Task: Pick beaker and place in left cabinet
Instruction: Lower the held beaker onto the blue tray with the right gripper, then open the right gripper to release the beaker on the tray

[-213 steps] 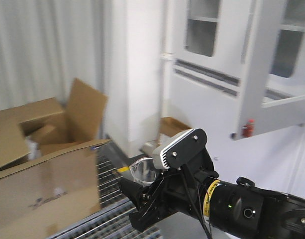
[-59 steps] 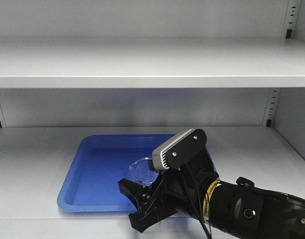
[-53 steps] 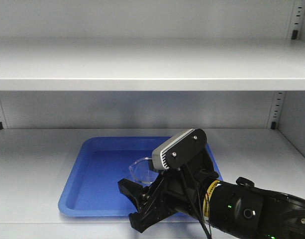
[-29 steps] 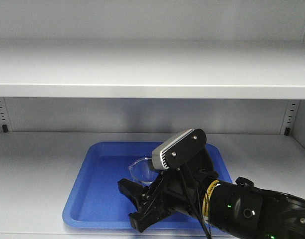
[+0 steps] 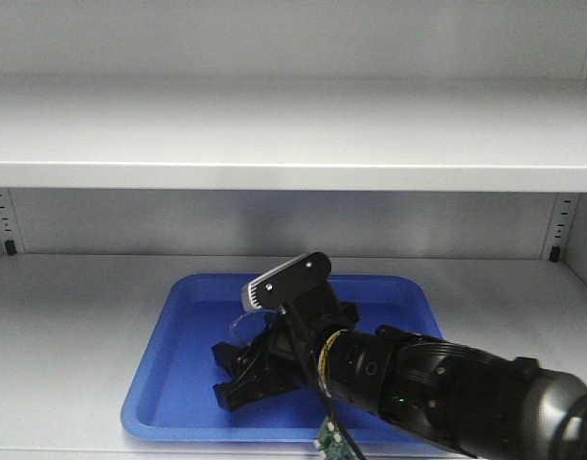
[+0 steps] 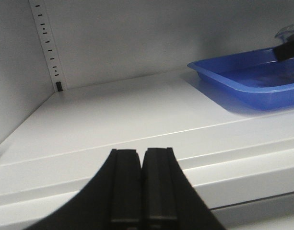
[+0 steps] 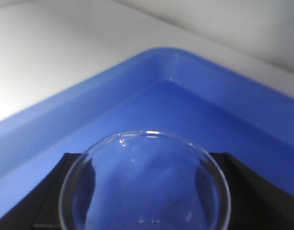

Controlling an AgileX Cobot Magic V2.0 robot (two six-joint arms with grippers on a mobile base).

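One step left, by my read: the set-down. Mid-placement now, over the blue tray (image 5: 169,383) on the lower shelf of the left cabinet (image 5: 274,125). Next move calls for lowering to the tray floor, keeping upright, then opening and backing straight out. Risks a tip-over if released high.

Right pincer (image 5: 226,372): narrowed onto the beaker (image 7: 144,187), gripping with dark fingers (image 7: 242,196) on both sides of the glass, rim up. Can't tell whether the base touches the tray yet, hidden in every view.

Left pincer (image 6: 143,187): fully closed, holding nothing, facing the shelf's front edge, well apart from the tray.
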